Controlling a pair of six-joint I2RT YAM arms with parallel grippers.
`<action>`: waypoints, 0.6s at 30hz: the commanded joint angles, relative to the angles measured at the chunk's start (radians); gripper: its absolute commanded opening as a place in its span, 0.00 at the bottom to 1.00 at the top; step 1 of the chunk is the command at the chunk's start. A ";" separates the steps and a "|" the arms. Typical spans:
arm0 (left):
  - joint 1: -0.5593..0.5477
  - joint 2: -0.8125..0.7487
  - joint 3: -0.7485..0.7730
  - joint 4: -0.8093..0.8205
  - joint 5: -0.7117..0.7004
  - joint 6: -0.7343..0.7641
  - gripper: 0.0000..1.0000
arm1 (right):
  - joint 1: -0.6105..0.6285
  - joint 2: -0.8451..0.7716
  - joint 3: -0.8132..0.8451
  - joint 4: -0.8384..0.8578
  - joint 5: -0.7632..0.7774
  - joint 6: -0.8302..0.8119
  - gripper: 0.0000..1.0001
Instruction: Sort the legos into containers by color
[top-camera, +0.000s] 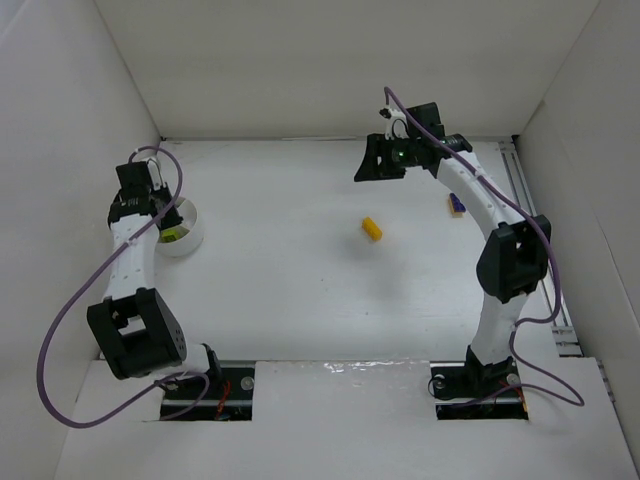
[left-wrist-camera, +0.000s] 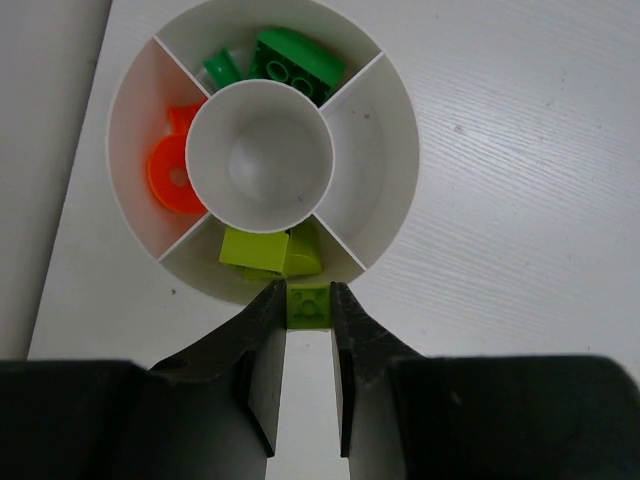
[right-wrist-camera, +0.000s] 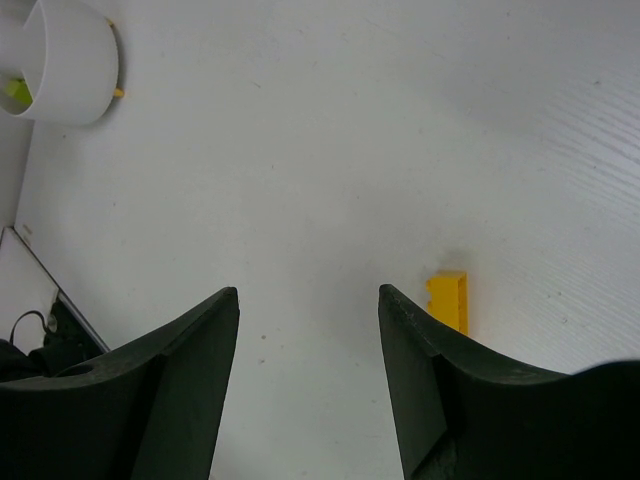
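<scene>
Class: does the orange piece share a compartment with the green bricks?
No, a divider separates the orange piece from the green bricks in the bowl.

A white table (top-camera: 290, 300) stands enclosed on three sides by plain white walls (top-camera: 330, 60), evenly lit.

Bright, even light with soft shadows throughout.

White worktop (right-wrist-camera: 300, 120) spans under right hand (right-wrist-camera: 308, 295), faint grain lines. Back wall (top-camera: 330, 60) beyond it, metal rail (top-camera: 566, 330) well to its right. Side wall (top-camera: 60, 150) close beside left hand (left-wrist-camera: 309, 290).
</scene>
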 joint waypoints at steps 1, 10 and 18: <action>0.007 0.004 0.041 0.016 -0.017 -0.026 0.00 | -0.002 -0.003 0.048 0.006 0.001 -0.012 0.63; 0.027 0.034 0.060 0.005 -0.037 -0.026 0.00 | -0.002 0.015 0.057 0.006 0.001 -0.012 0.63; 0.027 0.034 0.040 -0.004 -0.047 -0.026 0.00 | -0.002 0.015 0.067 -0.004 0.010 -0.012 0.63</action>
